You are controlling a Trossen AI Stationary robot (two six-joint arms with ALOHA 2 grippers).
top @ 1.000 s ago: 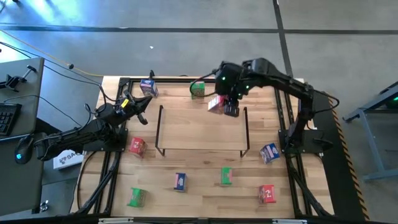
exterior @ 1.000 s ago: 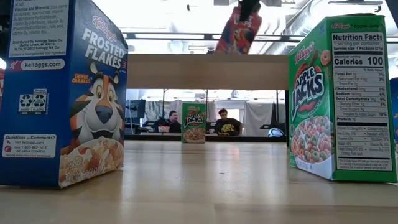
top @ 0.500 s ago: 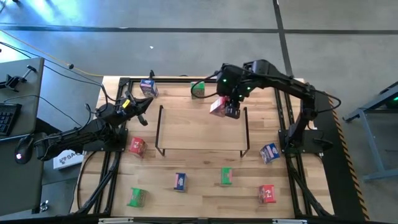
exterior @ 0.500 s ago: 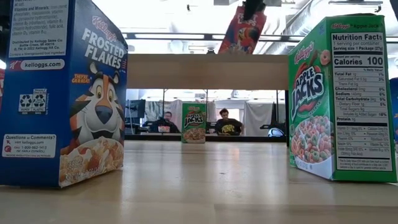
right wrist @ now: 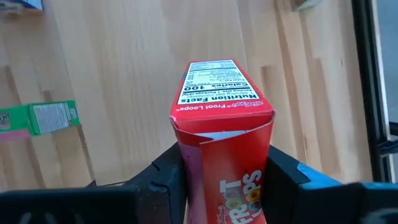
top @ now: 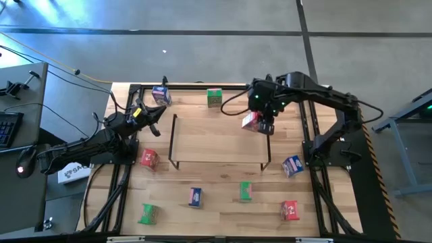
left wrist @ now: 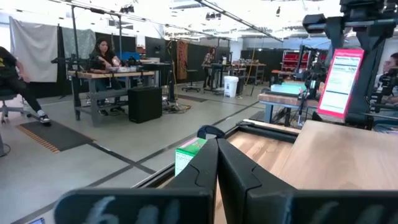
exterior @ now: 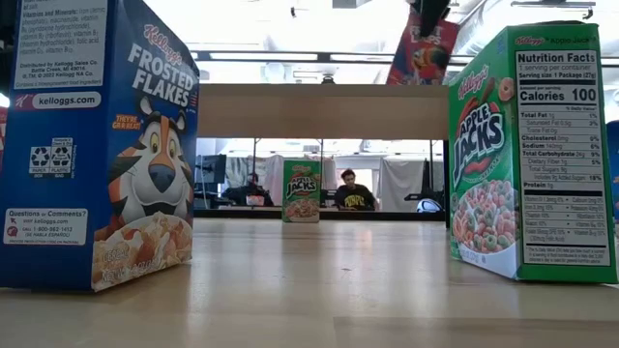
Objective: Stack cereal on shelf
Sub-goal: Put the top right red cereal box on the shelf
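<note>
The light wood tabletop [top: 216, 209] sits inside a black frame [top: 120, 182]. Off the left jaws' side stands a grey desk [top: 27, 101] with a keyboard [top: 8, 128] at its edge. Far beyond the right jaws, in the low view, a seated person [exterior: 353, 190] faces a workbench [exterior: 242, 208]. Another person [left wrist: 102, 56] sits at a bench in the left wrist view.

The blue box [exterior: 97, 145] reads "Kellogg's Frosted Flakes", "They're Gr-r-reat!" and "kelloggs.com". The green box [exterior: 530, 155] reads "Apple Jacks", "Nutrition Facts", "Calories 100". The red box [right wrist: 221, 155] reads "Froot Loops", "Nutrition Facts", "Calories 100". A far green box [exterior: 301, 190] reads "Apple Jacks".
</note>
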